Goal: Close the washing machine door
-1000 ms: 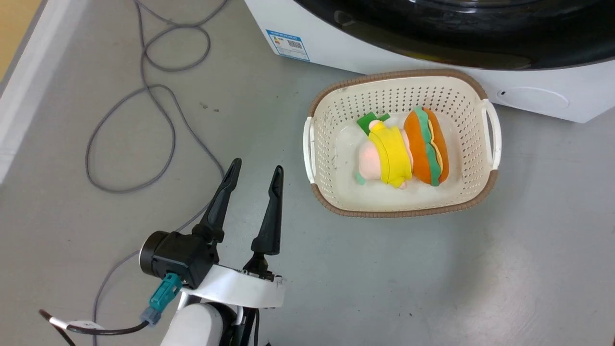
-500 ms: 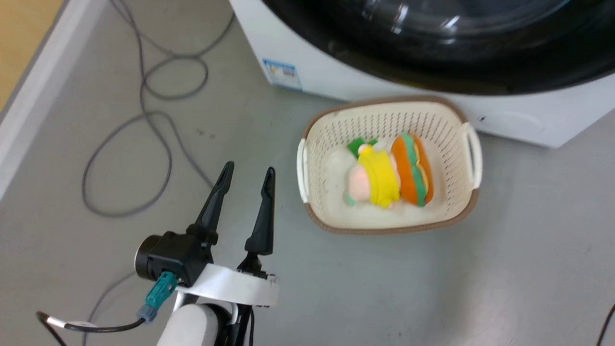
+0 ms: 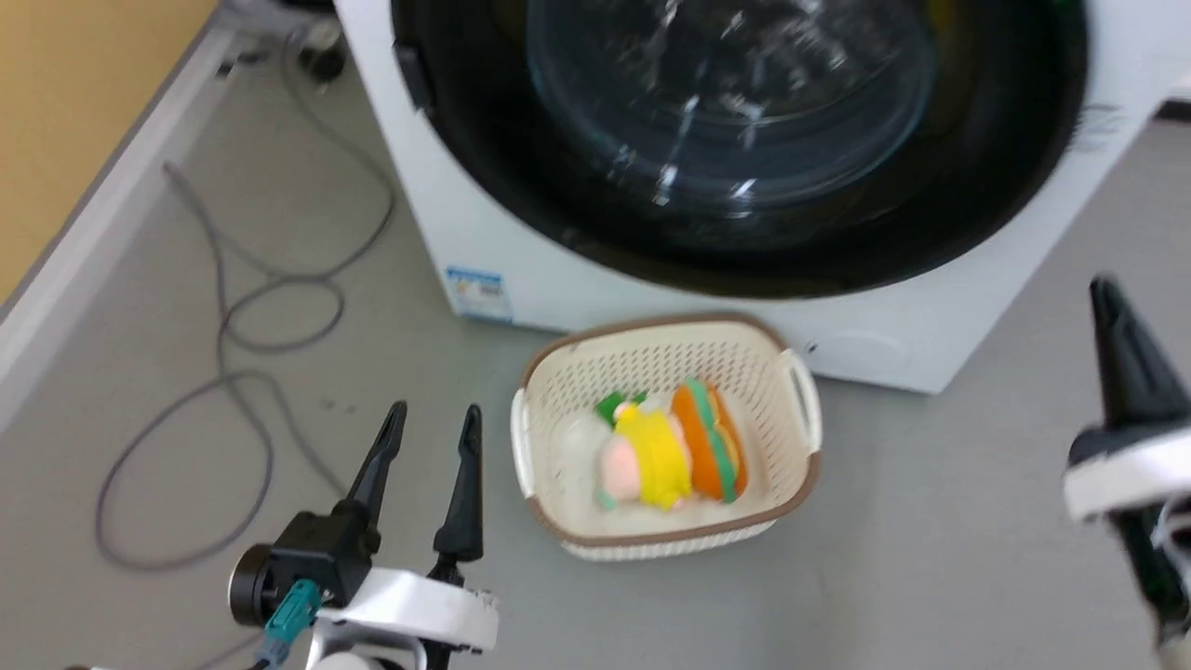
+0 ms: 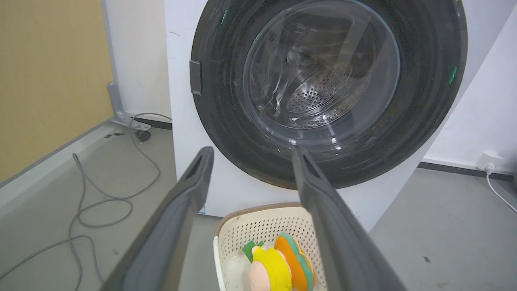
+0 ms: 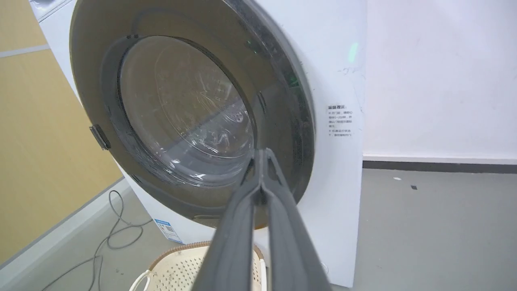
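Left gripper (image 3: pixel 436 409): long black tapered fingers (image 3: pixel 461 493), black housing (image 3: pixel 312 558), white wrist cuff (image 3: pixel 414 607), teal cable connector (image 3: pixel 290 609)

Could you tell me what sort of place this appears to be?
Probably a laundry corner in a lab or test room: a white washing machine stands on grey floor, a basket of plush toys before it, loose cables trailing nearby.

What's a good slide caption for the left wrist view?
Open left gripper facing the washing machine door, with a basket of plush toys.
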Controlling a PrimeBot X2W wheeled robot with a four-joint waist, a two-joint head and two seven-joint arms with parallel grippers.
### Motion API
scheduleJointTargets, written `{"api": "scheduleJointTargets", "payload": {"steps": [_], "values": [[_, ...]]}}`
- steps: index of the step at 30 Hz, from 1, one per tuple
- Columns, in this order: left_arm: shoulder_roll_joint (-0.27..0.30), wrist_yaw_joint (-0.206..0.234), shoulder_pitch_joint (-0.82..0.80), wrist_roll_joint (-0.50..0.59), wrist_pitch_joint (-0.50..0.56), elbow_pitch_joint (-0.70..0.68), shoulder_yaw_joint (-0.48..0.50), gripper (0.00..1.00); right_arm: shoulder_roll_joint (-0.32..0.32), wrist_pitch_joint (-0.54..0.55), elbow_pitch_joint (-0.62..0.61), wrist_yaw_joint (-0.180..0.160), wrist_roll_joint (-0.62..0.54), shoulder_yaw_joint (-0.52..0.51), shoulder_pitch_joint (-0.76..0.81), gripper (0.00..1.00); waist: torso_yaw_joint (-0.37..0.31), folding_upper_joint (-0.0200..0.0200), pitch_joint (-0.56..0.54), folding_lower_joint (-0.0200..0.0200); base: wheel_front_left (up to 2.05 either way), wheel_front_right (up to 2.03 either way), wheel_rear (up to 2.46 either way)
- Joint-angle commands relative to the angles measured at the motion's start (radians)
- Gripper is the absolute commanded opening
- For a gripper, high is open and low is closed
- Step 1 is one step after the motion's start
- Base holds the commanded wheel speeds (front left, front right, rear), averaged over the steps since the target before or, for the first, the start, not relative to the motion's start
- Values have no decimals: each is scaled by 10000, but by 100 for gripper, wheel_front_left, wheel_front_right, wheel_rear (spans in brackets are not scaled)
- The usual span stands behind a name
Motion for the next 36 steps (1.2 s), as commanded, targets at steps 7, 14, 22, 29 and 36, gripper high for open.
{"api": "scheduleJointTargets", "payload": {"steps": [7,14,22,29,36], "values": [[1,-59,576,147,-43,247,378,100,1411,-101,-1262,-7,-806,-1166,2216,0,-872,0,-1164,0,0,0,0],[1,-56,824,379,-43,529,521,100,2072,-111,-1985,-7,-2028,-1426,3585,0,-1118,0,-1424,0,0,0,0],[1,-25,912,512,-44,772,491,100,2574,-114,-2253,-7,-2714,-1496,4249,100,-1141,0,-1559,0,0,0,0],[1,10,969,890,-44,959,373,100,2766,-115,-2390,-7,-3107,-1602,4461,100,-1107,0,-1645,0,0,0,0],[1,16,961,885,-44,959,352,100,2726,-115,-2485,-7,-3134,-1636,4488,100,-1060,0,-1659,0,0,0,0]]}}
